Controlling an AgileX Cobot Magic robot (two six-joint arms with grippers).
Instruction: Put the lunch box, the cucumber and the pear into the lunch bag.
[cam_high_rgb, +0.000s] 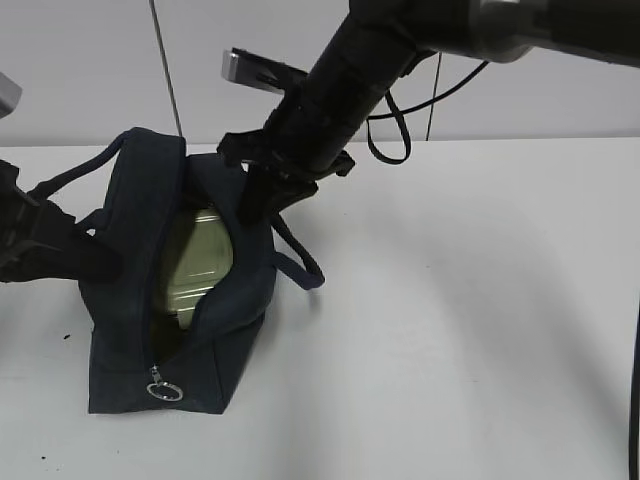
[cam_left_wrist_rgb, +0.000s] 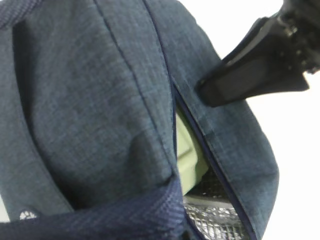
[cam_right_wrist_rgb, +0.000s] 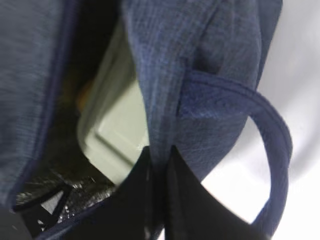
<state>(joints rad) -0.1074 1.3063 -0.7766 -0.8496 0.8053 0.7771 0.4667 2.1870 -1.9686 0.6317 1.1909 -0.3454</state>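
Zipper ring pull (cam_high_rgb: 164, 389) sits at the near end of the lunch bag (cam_high_rgb: 125, 340), bag open on the table (cam_high_rgb: 470, 300). I see the lunch box (cam_high_rgb: 198, 262) inside. Right gripper (cam_right_wrist_rgb: 159, 165) clamped on bag's right rim. Left gripper (cam_high_rgb: 55, 235) closed on the left handle (cam_high_rgb: 70, 180), as far as I can tell.

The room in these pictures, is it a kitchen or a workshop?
Probably a robot test bench, not a kitchen: a bare white table against a plain wall, black robot arms, and only a navy lunch bag with a pale green lunch box inside.
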